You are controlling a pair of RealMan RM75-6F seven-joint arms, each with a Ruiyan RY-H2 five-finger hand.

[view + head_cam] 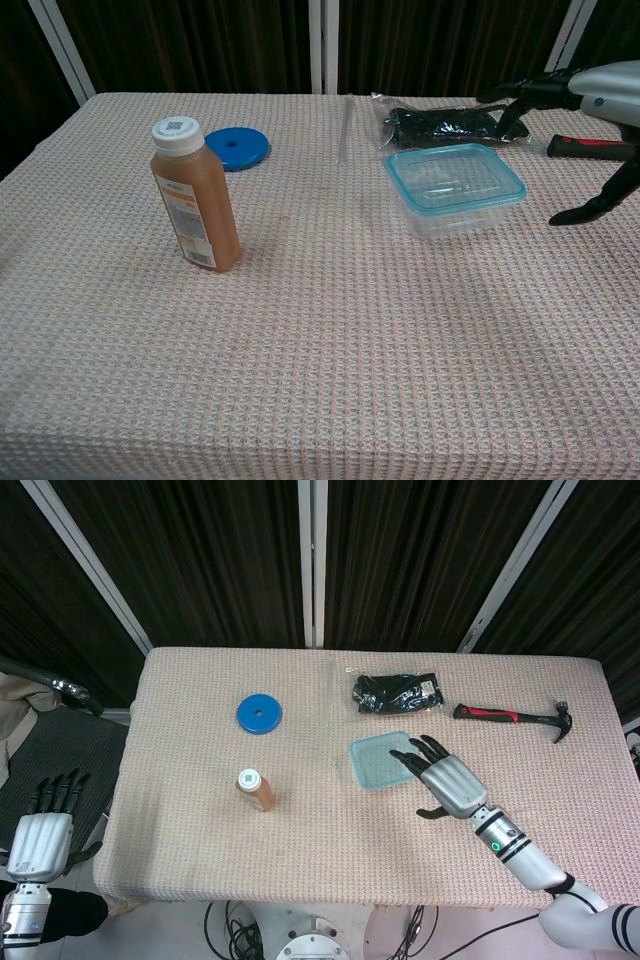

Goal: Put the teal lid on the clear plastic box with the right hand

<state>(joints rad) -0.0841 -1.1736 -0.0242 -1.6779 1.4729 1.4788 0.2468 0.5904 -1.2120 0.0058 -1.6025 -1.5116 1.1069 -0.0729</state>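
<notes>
Out past the near left corner of the worktop, left hand held level above table height beside the edge, fingers straight and slightly apart, holding nothing

On the woven cover, nearest of the things, a bottle of brown liquid standing upright, white cap on top, label facing the chest camera

Over to the right and a little further back, the clear plastic box sitting flat on the worktop with the teal lid lying on its rim, level all round from the chest view

Right hand raised above the worktop by the box's right side, palm down, fingers spread and extended, nothing in them; in the head view the dark fingertips overlap the lid's right edge, but the chest view shows the hand up clear of the lid, thumb hanging below

Further back on the left, a blue disc with a small hole in the centre, lying flat, well apart from the bottle

Behind the box, a clear bag with something black folded inside, close to the box's far edge

Right of that bag, a hammer with a red and black handle lying flat, head pointing to the right edge

Beyond the worktop, dark curtains with pale frame bars
</notes>
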